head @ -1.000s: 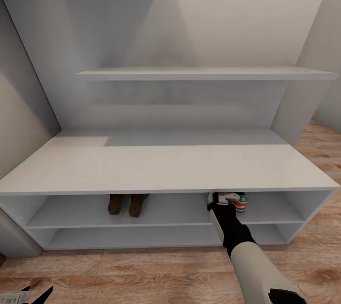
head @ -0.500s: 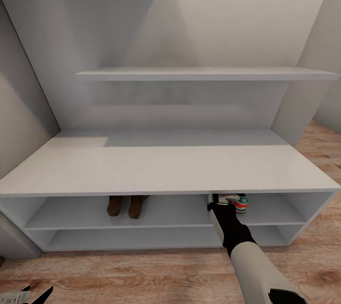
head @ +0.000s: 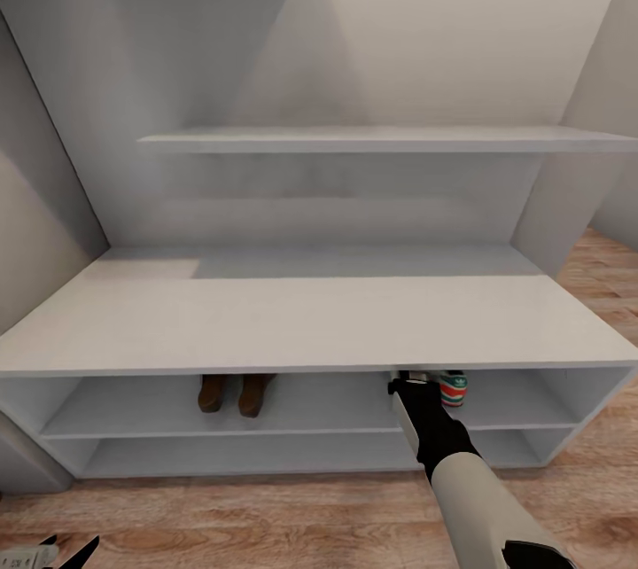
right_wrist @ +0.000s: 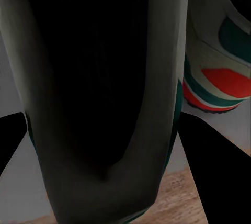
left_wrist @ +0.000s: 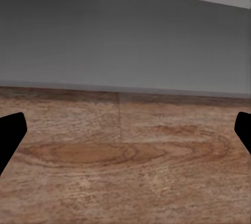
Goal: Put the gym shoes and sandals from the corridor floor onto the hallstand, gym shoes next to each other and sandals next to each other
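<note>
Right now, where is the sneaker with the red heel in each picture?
Head view: the sneaker sits on the upper open shelf of the hallstand, just beside the right gripper.
Right wrist view: the sneaker has its red heel patch beside a dark shape up close.
Left wrist view: not there.
Shared landmark: the wood floor.

The gym shoes [head: 447, 385] and the right pincer [head: 416, 377] are largely hidden under the hallstand's [head: 301, 321] top front edge.
</note>
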